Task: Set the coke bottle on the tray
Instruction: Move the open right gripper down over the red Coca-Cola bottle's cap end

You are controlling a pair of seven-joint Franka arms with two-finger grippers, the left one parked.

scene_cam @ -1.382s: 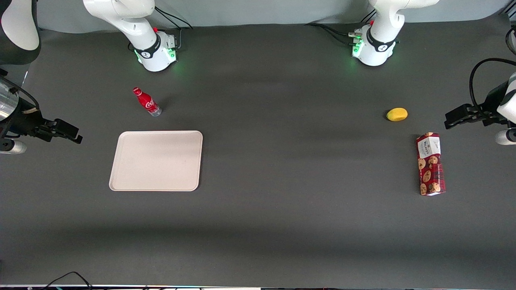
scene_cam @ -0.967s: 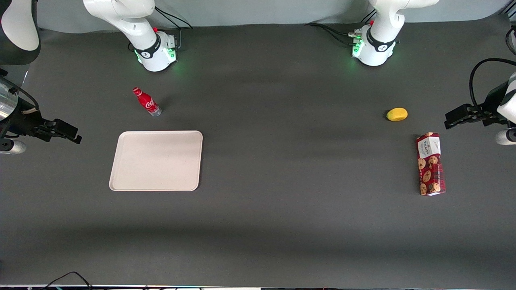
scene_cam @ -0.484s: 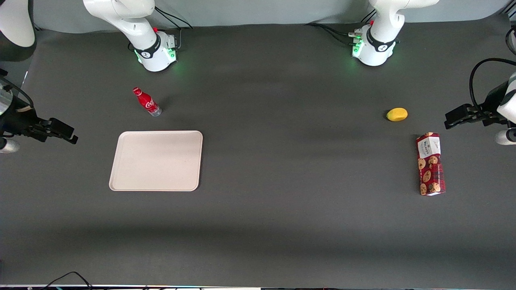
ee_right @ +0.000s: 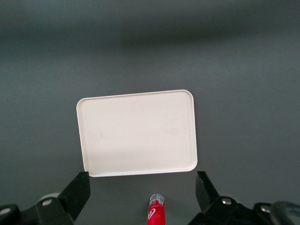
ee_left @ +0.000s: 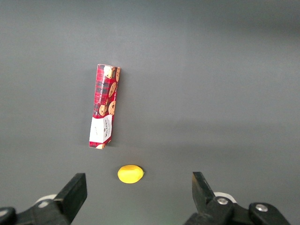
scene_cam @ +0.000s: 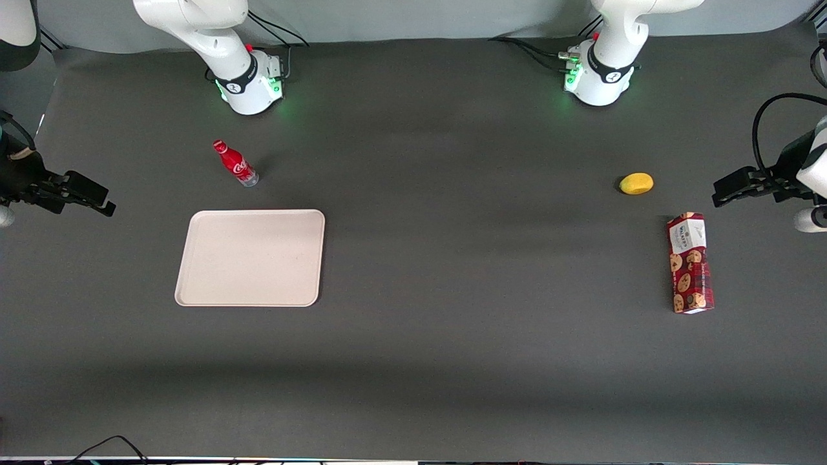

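The fingers (ee_right: 79,192) are spread wide and hold nothing. In the right wrist view the 2 of them frame open table, with the clear base and red lower body of the coke bottle (ee_right: 156,213) showing between them. The gripper (scene_cam: 90,197) hangs above the table at the working arm's end, well apart from the bottle and not yet lined up over it.

The coke bottle (scene_cam: 236,165) appears to stand upright on the table, farther from the front camera than the tray (scene_cam: 249,258) and near it, but not touching. The tray (ee_right: 136,133) lies flat with nothing on it.

The step in hand is the approach. To do it well, the gripper should probably travel in over the bottle with the jaws as wide as they are now, then come down so the pads meet the red body below the cap rather than the narrow neck. The bottle is slim and light-looking, so a nudge from 1 finger before the close could tip it. A centred, slow close seems safest. The carry after that is short, and the low rim needs only a small lift to pass.

The table is covered in a dark grey matte sheet, flat and even. There is plenty of room around the bottle and tray. The only other loose things, a yellow fruit (scene_cam: 636,183) and a red cookie box (scene_cam: 690,263), lie toward the parked arm's end.
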